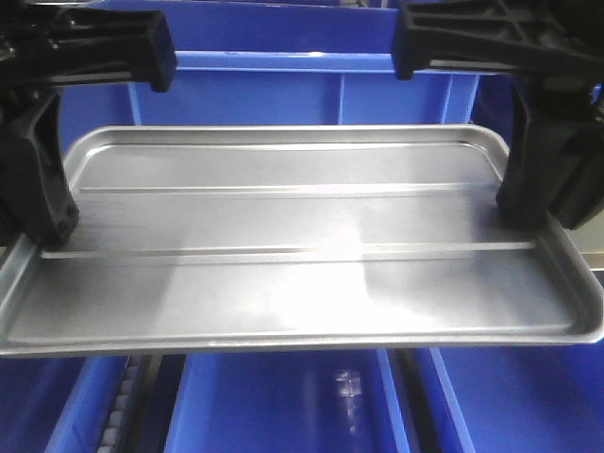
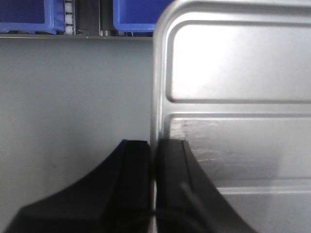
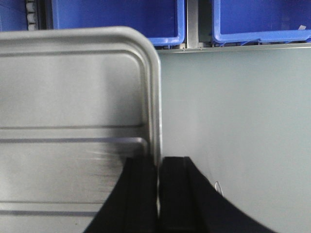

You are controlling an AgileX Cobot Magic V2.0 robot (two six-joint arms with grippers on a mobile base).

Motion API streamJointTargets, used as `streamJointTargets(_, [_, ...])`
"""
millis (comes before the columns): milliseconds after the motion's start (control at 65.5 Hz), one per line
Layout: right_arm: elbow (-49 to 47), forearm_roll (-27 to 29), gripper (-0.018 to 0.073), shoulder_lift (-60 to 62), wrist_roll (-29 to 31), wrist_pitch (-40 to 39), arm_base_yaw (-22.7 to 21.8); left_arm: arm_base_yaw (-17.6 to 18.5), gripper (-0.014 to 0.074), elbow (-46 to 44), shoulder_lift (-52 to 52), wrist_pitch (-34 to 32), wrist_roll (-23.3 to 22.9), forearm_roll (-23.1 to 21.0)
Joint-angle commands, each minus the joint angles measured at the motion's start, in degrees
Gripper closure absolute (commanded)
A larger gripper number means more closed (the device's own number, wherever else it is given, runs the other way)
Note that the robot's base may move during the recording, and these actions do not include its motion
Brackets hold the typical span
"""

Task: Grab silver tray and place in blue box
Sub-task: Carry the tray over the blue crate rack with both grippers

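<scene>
The large rectangular silver metal tray [image 1: 302, 274] has rounded corners, a sloped rim and a recessed centre panel crossed by two long raised ribs; its brushed surface throws back a broad white glare. It is held level between the two arms. The left fingers [image 1: 42, 203] are closed on its left short rim and the right fingers [image 1: 524, 189] on its right short rim. Beyond the fingers stands the wide blue plastic crate [image 1: 283, 94] with a lipped rim and vertical ribs; the tray is in front of it, not inside.

Only the front view shows both grips at once, the crate, and the narrower blue bins [image 1: 283, 406] below the tray's near edge. The left wrist view shows the left fingers [image 2: 148, 158] pinching the thin rim, one finger inside it and one outside, with scuffed metal just inside them and grey table [image 2: 73, 97] outside. The right wrist view shows the right fingers [image 3: 150, 172] clamped the same way, with grey table outside them and blue bins past the tips
</scene>
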State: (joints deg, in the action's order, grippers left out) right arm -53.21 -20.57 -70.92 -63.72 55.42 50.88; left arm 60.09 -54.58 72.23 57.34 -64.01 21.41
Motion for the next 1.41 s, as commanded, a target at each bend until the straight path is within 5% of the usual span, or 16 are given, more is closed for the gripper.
streamJointTargets(0, [-1.3,-2.7,0.0504,1.5,0.0,-1.1,-0.1,-0.1,0.0602,-1.4,-1.5,-0.8,-0.3,1.6])
streamJointTargets(1390, [-1.3,-2.7,0.0504,1.5,0.0,-1.1,-0.1,-0.1,0.0602,-1.4,-1.5,-0.8,-0.3,1.6])
